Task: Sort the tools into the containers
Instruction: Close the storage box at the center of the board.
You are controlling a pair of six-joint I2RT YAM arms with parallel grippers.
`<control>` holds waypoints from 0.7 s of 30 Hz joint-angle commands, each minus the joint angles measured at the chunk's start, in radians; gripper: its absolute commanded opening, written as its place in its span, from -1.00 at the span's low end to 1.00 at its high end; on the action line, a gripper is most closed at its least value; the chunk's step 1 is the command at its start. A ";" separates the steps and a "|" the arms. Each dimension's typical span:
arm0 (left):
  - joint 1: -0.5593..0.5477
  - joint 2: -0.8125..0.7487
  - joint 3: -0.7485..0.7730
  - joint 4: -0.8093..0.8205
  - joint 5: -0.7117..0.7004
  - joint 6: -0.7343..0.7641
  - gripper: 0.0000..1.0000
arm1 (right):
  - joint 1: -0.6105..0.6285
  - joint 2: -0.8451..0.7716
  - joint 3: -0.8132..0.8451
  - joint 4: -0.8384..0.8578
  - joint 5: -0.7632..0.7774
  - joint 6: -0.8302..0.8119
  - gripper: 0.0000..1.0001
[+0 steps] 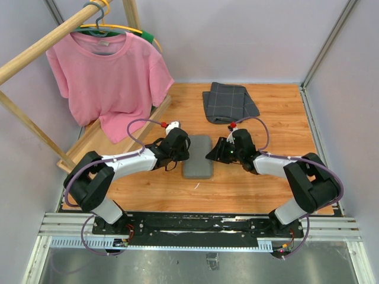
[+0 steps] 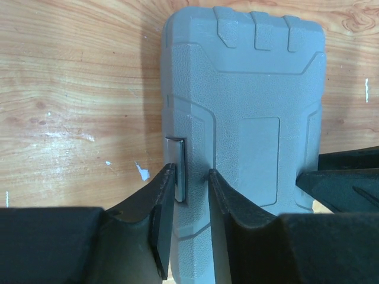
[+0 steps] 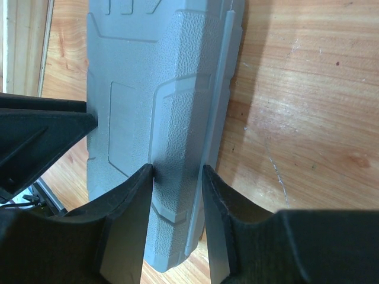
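Observation:
A closed grey plastic tool case (image 1: 197, 157) lies flat on the wooden table. My left gripper (image 1: 180, 149) is at the case's left edge. In the left wrist view its fingers (image 2: 192, 176) stand a narrow gap apart, straddling the metal latch (image 2: 176, 168); one finger is outside the latch, the other over the lid (image 2: 254, 106). My right gripper (image 1: 220, 151) is at the case's right edge. Its fingers (image 3: 177, 170) are a little apart over the lid's raised border (image 3: 177, 89), one tip above the rim. No tools show.
A folded grey checked cloth (image 1: 229, 102) lies at the back of the table. A pink T-shirt (image 1: 106, 77) hangs on a wooden rack (image 1: 35, 50) at the back left, its base board (image 1: 89, 139) lying on the table beside the left arm.

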 commanded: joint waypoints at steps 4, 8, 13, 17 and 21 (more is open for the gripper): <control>-0.027 -0.006 0.005 -0.019 0.010 0.032 -0.56 | 0.048 0.007 0.001 -0.169 0.052 -0.061 -0.19; -0.027 -0.098 0.025 -0.010 -0.030 0.097 -0.06 | 0.048 -0.078 0.074 -0.298 0.118 -0.140 0.08; -0.024 -0.210 0.051 -0.008 -0.101 0.172 0.28 | 0.047 -0.192 0.165 -0.397 0.162 -0.236 0.27; -0.022 -0.319 0.033 0.006 -0.154 0.217 0.41 | 0.046 -0.297 0.180 -0.443 0.221 -0.299 0.44; -0.022 -0.448 -0.009 0.025 -0.175 0.266 0.54 | 0.045 -0.433 0.161 -0.491 0.297 -0.373 0.61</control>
